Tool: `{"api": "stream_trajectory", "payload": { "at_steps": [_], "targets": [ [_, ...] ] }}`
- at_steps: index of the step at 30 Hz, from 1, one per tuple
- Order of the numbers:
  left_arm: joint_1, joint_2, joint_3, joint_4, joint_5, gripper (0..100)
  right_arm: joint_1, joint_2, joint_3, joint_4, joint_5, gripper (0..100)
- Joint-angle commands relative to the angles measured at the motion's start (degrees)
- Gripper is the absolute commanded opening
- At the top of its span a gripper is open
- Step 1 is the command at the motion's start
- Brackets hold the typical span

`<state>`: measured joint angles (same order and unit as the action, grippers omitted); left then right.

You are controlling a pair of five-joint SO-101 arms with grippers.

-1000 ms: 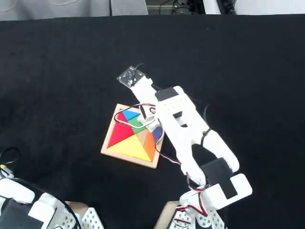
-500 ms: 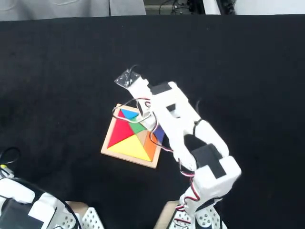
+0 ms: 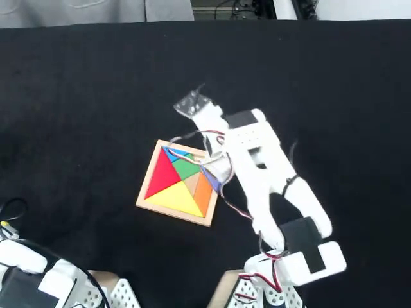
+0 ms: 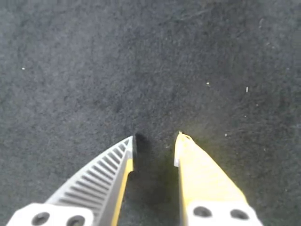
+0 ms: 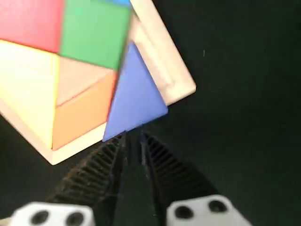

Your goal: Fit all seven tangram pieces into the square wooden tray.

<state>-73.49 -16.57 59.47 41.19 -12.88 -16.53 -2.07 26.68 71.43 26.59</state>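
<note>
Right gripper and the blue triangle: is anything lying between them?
Nothing does. In the right wrist view the right gripper sits at the edge of the blue triangle, at most a sliver of black cloth between; touching or not, I cannot tell.

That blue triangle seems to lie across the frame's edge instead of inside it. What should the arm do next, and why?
Probably nudge the blue triangle inward, toward the bare wood patch between the green piece and the tray's rim. The triangle lies over the tray's rim with a corner past the edge, and the right gripper sits at that outer edge.
</note>
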Motion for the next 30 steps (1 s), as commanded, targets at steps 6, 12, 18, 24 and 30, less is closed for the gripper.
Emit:
{"api": "stream_trajectory", "payload": {
  "at_steps": [6,12,18,24,30],
  "targets": [
    [0.4,1.1,1.7,1.3,-0.4,15,-2.2,-2.5,4.7,-3.6,1.1,4.2],
    [0.6,1.1,1.7,1.3,-0.4,15,-2.4,3.5,3.5,-7.8,1.1,4.3],
    [0.7,1.1,1.7,1.3,-0.4,15,-2.5,6.6,-2.2,-8.8,-2.5,4.2],
    [0.7,1.1,1.7,1.3,-0.4,15,-1.8,0.7,-2.1,-7.4,-4.9,4.2],
    [0.9,1.1,1.8,1.3,-0.4,15,4.1,-4.7,3.9,-9.8,-5.0,4.2]
  ]
}}
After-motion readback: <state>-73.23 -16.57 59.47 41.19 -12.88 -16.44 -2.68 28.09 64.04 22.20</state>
